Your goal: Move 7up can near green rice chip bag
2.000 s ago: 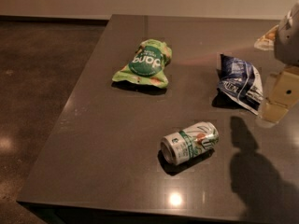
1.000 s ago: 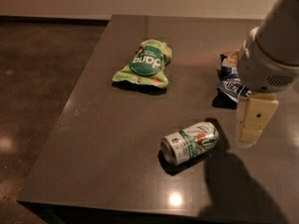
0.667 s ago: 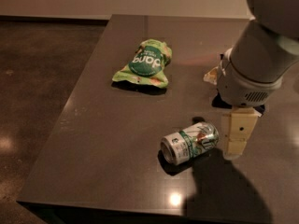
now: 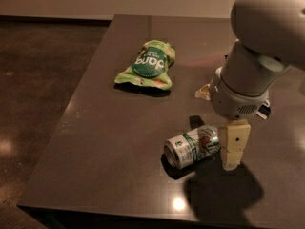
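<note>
The 7up can (image 4: 193,146) lies on its side on the dark table (image 4: 95,142), near the front, its silver top facing front-left. The green rice chip bag (image 4: 147,66) lies flat further back and to the left, well apart from the can. My gripper (image 4: 232,146) hangs down from the big white arm (image 4: 257,56) just right of the can, close beside it or touching its right end. The can rests on the table and is not lifted.
The dark blue and white snack bag is almost wholly hidden behind the arm; only a sliver (image 4: 263,111) shows. The table's left edge (image 4: 71,109) and front edge (image 4: 119,213) drop to a dark floor.
The arm has swung in from the right edge toward the can and lower, now covering the blue bag. The can and the green bag have not moved.
</note>
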Motion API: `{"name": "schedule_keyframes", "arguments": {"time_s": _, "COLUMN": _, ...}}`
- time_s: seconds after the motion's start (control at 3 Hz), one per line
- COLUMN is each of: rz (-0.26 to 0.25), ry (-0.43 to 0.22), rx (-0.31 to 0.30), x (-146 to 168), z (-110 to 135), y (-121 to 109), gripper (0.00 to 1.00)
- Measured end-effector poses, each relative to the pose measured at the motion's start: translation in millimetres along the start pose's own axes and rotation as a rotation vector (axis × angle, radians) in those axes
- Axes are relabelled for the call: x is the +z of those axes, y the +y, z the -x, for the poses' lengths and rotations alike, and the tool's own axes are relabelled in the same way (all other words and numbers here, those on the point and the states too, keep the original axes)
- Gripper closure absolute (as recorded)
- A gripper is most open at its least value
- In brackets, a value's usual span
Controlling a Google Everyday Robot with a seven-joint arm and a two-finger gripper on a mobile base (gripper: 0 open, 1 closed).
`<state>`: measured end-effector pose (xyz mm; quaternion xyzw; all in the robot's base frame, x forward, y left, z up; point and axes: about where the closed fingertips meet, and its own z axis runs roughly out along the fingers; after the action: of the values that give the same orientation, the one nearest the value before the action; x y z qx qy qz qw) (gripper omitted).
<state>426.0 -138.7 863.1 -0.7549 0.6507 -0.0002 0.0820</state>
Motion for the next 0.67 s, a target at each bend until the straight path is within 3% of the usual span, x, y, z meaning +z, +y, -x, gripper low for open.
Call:
{"name": "schedule_keyframes", "arguments": {"time_s": 0.33, "rz": 0.03, "ry": -0.011, "rx": -0.025, "x": 8.5, "z": 0.8, "y": 4.0, "gripper": 0.16}}
{"name": "schedule_keyframes", "arguments": {"time_s": 0.67, "rz": 0.048, "ry": -0.035, "rx": -0.046, "x": 10.3, "z": 8.5, "y": 10.4, "gripper": 0.48}}
